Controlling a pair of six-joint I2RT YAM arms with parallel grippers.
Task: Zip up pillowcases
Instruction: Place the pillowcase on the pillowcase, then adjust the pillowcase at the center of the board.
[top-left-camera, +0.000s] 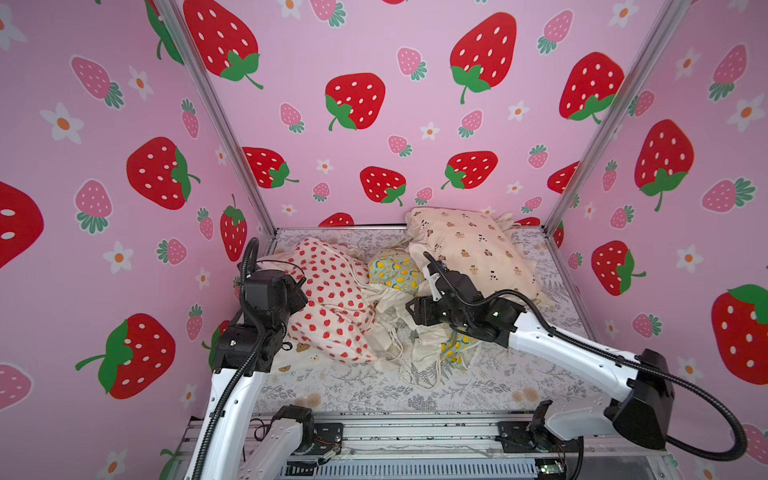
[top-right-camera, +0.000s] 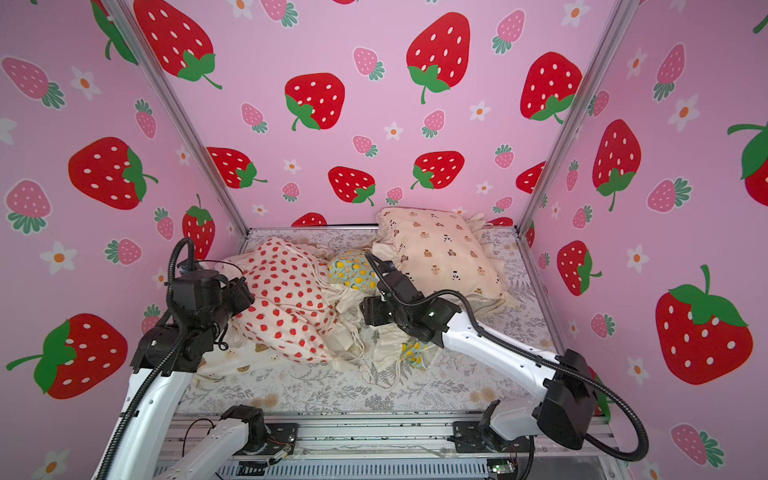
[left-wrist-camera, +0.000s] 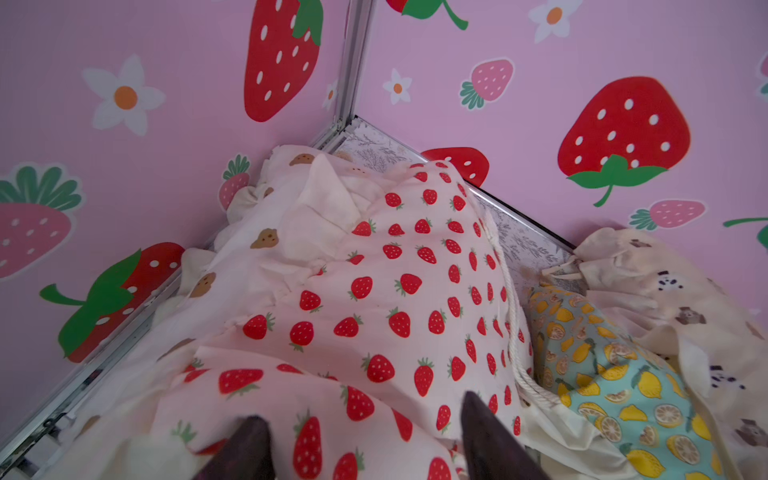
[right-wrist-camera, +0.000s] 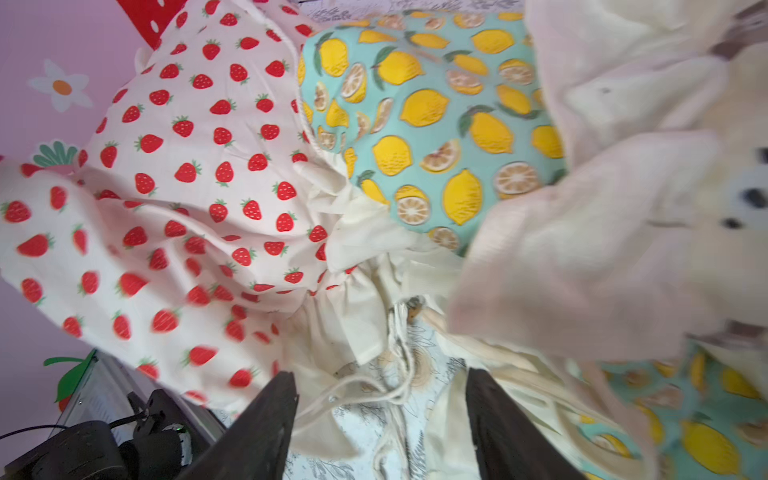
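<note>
Centre of both top views: four pillowcases piled on the fern-print sheet that covers the tabletop. Strawberry pillowcase lies left of centre, puffed up, on top of the cookie-print pillowcase; only a strip of that one shows at its lower-left edge. Lemon pillowcase is wedged between the strawberry one and the bear pillowcase, which sits upper right of centre against the back wall. A lemon flap also pokes out below the right arm, can't tell if it's the same cover. Left gripper, bottom edge of the left wrist view: jaws wide apart, right at the strawberry fabric, nothing pinched. Right gripper, bottom of the right wrist view: jaws also spread, cream ruffle and white cords lying in the gap, nothing clamped as far as I can see; that view is blurred. Progress: no zipper, slider or teeth visible in any view, so I can't confirm a single cover closed. My read is neither arm has a zip in hand right now, so finding an opening edge comes first. Cookie-print cover is mostly buried and probably needs the strawberry one shifted off it. Treat all four as unverified.
</note>
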